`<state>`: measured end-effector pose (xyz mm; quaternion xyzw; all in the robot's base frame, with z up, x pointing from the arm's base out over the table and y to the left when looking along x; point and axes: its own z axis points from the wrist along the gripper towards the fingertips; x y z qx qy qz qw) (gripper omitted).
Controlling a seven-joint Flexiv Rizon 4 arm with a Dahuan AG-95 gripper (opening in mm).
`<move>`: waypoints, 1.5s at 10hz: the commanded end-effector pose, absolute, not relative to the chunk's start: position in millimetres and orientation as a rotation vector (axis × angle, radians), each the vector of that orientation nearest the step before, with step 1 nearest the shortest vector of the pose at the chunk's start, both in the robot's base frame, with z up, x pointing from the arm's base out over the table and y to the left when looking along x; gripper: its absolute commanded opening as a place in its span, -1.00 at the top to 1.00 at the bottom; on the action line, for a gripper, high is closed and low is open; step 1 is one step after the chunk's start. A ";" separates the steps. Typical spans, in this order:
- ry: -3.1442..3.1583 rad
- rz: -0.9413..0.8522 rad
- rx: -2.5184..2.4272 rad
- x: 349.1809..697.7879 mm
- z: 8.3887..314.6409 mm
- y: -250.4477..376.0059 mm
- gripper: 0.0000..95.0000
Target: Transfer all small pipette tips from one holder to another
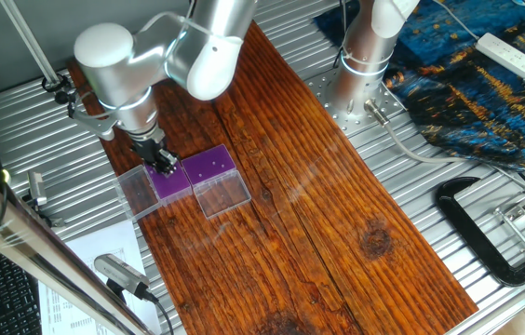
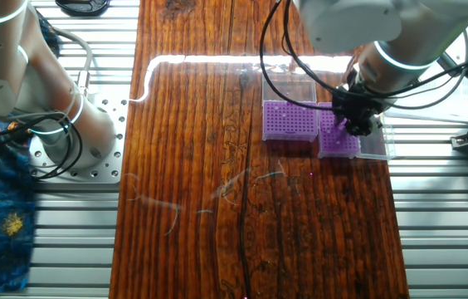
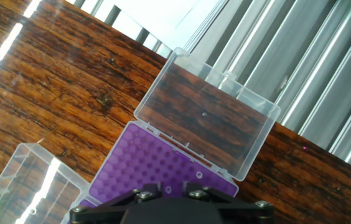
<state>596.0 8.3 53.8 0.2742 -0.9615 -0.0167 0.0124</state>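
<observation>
Two holders with purple perforated tops stand side by side on the wooden board, their clear lids open. My gripper (image 1: 161,162) hangs just above the holder (image 1: 173,180) nearer the board's edge; the other holder (image 1: 210,166) is beside it. From the other side the gripper (image 2: 358,124) covers part of that holder (image 2: 336,141). In the hand view the gripper (image 3: 168,185) stands open, a small gap between its dark fingers (image 3: 144,186). A pale pipette tip (image 3: 168,189) shows as a ring in that gap and another tip (image 3: 199,175) lies just beyond.
An open clear lid (image 3: 206,121) lies flat beyond the purple top, and the second holder's lid (image 3: 26,180) is at lower left. The metal slatted table (image 1: 411,186) surrounds the board (image 1: 318,214). A black clamp (image 1: 486,233) and a second arm's base (image 1: 360,65) stand to the right.
</observation>
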 end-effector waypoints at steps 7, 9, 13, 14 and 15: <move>-2.998 -0.040 0.853 595.3 61.2 8.9 1.00; -2.993 -0.030 0.861 594.4 68.4 9.5 1.00; -2.978 -0.027 0.884 588.0 97.3 13.1 1.00; -2.976 -0.040 0.888 585.0 103.8 14.1 1.00; -2.975 -0.063 0.889 581.2 108.1 15.0 1.00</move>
